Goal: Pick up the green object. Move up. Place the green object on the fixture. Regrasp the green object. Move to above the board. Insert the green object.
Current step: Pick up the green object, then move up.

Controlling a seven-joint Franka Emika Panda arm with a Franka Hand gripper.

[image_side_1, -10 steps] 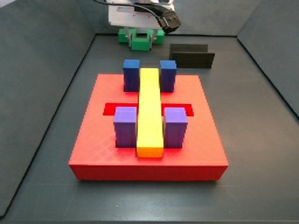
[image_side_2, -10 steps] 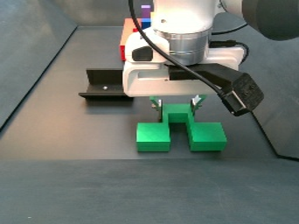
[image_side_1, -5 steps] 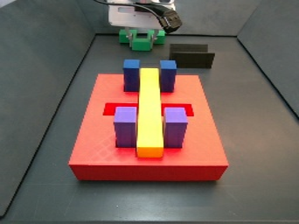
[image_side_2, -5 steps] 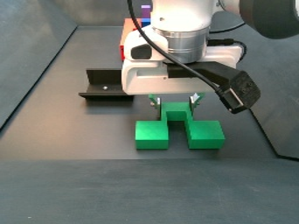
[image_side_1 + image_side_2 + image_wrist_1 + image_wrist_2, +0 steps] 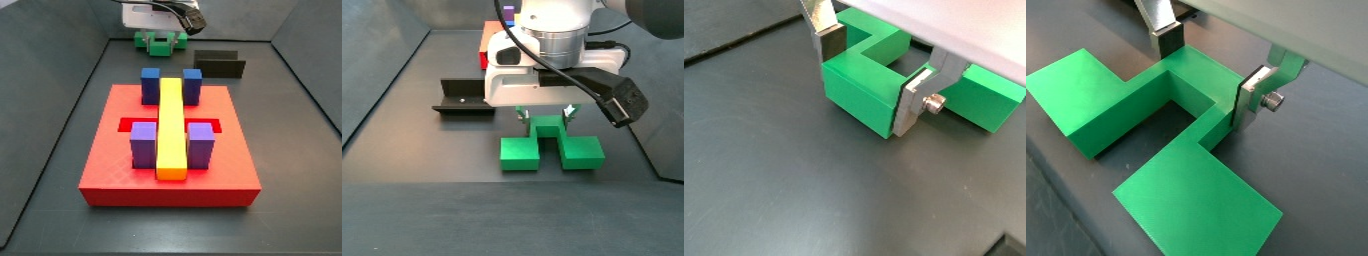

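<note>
At the far edge of the floor, behind the board point(image 5: 170, 150), the gripper point(image 5: 545, 116) hangs low over the green object point(image 5: 551, 148), jaws straddling its middle bridge narrowly, seemingly touching, legs stretching away from the board.

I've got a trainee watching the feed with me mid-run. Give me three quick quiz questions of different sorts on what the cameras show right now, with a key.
1. True or false: the green object already sits on the fixture.
2. Multiple choice: the claw is placed
A. above the board
B. at the green object's middle bridge, a finger on each side
C. inside the fixture
3. Fill in: on the board, the long bar between the blue and purple posts is ____.

Key:
1. False. It is held just off the dark floor beside the fixture.
2. B. The wrist views show the silver fingers flanking the bridge; they press on it.
3. Yellow.
</note>
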